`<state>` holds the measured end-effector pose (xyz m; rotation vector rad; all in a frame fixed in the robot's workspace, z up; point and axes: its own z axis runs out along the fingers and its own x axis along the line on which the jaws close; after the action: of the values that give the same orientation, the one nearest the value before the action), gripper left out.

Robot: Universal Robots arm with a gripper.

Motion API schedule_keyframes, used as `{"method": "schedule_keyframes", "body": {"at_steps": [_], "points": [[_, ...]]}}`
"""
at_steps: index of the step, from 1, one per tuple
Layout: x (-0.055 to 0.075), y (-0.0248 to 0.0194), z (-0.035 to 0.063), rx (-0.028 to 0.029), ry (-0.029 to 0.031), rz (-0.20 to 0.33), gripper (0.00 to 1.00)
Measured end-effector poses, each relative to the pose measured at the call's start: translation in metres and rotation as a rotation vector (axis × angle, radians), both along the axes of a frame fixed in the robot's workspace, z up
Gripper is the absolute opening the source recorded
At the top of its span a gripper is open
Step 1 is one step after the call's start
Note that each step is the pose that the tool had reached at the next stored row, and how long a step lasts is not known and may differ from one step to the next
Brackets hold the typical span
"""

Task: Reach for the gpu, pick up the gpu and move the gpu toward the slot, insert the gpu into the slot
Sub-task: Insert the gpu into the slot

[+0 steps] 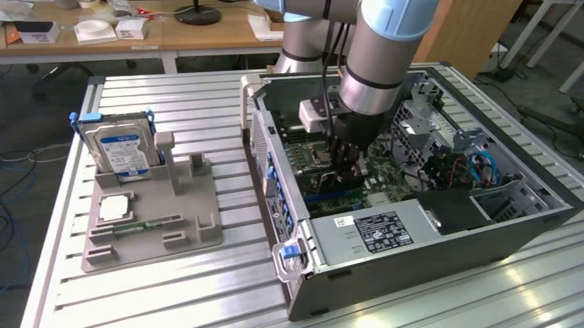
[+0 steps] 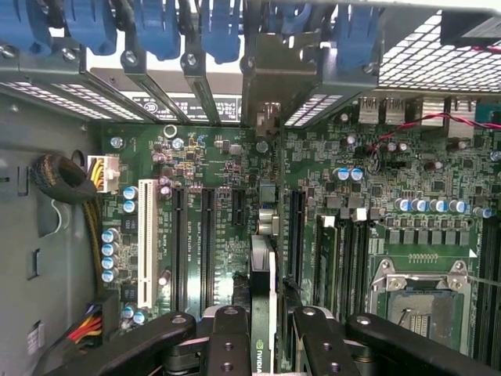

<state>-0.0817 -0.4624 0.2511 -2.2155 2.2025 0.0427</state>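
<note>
- Wrist view first, nearest to me: my gripper (image 2: 263, 345) has its black fingers (image 2: 227, 345) clenched on either side of the gpu (image 2: 263, 313), which I see edge-on as a thin card with a green logo on its black cooler.
- Just beyond the fingers, the gpu stands upright over the motherboard (image 2: 235, 172), its edge lined up among the long black expansion slots (image 2: 207, 243); I cannot tell whether the card edge is seated in a slot or just above it.
- Beside those slots I see a white slot (image 2: 145, 243), a row of blue-topped capacitors (image 2: 109, 251), and a bundle of yellow, red and black wires (image 2: 88, 325).
- On the other side of the card lie the memory slots (image 2: 344, 266) and the open silver CPU socket (image 2: 419, 294).
- Farther off, at the case wall, I see the metal bracket openings with blue retaining clips (image 2: 160, 27).
- Exterior view, nearest the camera: the open computer case (image 1: 429, 239) lies on its side on the slatted metal table (image 1: 164, 294), with a labelled power supply (image 1: 379, 232) at its near end.
- Deeper in the case, my arm (image 1: 383, 48) reaches straight down and the gripper (image 1: 345, 179) is low over the motherboard (image 1: 306, 154).
- Toward the exterior view's left, well apart from the case, a grey fixture tray (image 1: 150, 232) holds a blue-labelled hard drive (image 1: 122, 150) upright and a narrow green memory stick (image 1: 146, 225) lying flat.
- Farthest back stands a wooden desk (image 1: 210, 31) with small white boxes (image 1: 96, 31).
</note>
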Motion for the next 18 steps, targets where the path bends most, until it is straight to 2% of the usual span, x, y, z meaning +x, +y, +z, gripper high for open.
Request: {"method": "schedule_keyframes", "body": {"at_steps": [18], "points": [[0.0000, 0.0000, -0.0065, -0.0019, 0.0001, 0.000, 0.26]]}}
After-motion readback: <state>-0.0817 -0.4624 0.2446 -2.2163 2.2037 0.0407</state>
